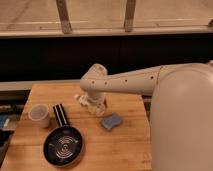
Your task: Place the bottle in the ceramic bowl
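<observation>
My gripper hangs from the pale arm that reaches in from the right, and it is up over the wooden table at its middle back. A small whitish shape shows at the gripper's left side, where the bottle stood. I cannot tell whether it is the bottle or part of the gripper. The ceramic bowl, black with pale rings inside, sits at the front left of the table, well apart from the gripper.
A small pale cup stands at the left. A black striped object lies between the cup and the gripper. A blue sponge lies just right of and in front of the gripper. A dark wall runs behind the table.
</observation>
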Motion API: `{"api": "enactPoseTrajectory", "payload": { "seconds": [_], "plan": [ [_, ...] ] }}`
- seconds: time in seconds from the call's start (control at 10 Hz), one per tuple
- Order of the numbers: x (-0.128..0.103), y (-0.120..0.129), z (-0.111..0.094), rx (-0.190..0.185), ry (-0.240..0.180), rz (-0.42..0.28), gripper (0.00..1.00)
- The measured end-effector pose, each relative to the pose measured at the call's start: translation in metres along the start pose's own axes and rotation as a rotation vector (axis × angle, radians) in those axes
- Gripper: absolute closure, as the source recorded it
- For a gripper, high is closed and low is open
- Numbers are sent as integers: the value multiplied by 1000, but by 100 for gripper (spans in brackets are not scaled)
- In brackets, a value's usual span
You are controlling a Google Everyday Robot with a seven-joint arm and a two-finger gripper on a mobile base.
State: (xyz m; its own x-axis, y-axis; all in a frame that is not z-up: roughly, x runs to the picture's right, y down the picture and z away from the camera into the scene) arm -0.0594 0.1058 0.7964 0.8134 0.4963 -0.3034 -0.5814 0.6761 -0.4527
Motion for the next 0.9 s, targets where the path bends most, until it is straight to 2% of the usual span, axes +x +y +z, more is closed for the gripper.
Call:
{"api": "enactPoseTrajectory", "payload": {
  "seconds": [0.2,0.3,0.5,0.6,0.9],
  "plan": [
    [-9,41,2,-13,1,-112,100],
    [-9,60,1,-23,-1,-145,100],
    [-12,118,-2,-46,-13,-245,100],
    [-11,138,-3,-57,-21,-281,100],
    [-6,217,-5,-112,-42,-422,100]
  ]
}}
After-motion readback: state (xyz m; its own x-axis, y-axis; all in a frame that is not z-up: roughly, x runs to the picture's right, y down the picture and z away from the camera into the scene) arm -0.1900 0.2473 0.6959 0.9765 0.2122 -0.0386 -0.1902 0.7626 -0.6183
